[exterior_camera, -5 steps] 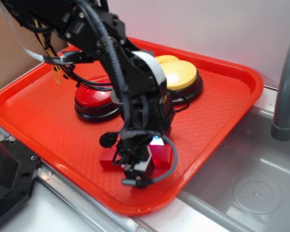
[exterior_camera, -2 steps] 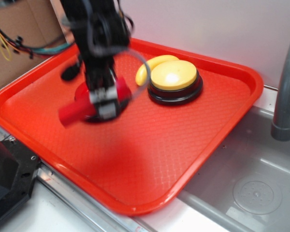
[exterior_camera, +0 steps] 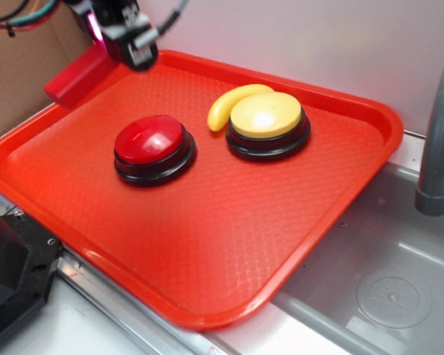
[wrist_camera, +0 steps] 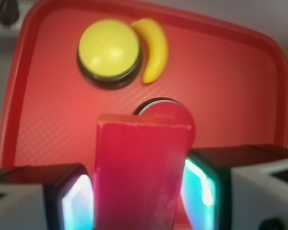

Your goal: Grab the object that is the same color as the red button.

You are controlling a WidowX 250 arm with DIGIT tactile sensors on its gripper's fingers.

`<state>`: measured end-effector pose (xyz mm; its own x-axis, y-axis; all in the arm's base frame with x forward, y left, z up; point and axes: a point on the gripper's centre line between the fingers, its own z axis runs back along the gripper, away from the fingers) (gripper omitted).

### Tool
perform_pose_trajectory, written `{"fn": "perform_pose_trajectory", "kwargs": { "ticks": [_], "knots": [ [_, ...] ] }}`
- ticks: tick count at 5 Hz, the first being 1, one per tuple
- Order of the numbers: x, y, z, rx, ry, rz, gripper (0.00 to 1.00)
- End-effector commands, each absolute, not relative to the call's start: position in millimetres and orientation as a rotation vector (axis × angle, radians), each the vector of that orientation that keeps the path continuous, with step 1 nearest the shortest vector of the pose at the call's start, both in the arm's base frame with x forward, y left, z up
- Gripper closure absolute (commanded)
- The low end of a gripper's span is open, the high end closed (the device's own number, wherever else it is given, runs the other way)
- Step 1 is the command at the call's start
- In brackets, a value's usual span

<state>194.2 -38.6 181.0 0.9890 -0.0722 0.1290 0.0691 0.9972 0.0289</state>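
Grab looks essentially done: gripper has its fingers closed on the red block, one each side. Block is held in the air over the red tray's far-left corner, clear of the red button. Yellow button and banana untouched. Nothing obvious left.

The tray has open floor across its near half and right side. Toward the back stand the red button, the yellow button and the banana touching it.
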Motion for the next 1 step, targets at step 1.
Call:
{"fn": "perform_pose_trajectory", "kwargs": {
  "ticks": [1],
  "knots": [
    [199.2,-17.2,213.2,-0.001,-0.208,0.172,1.00]
  ]
}}
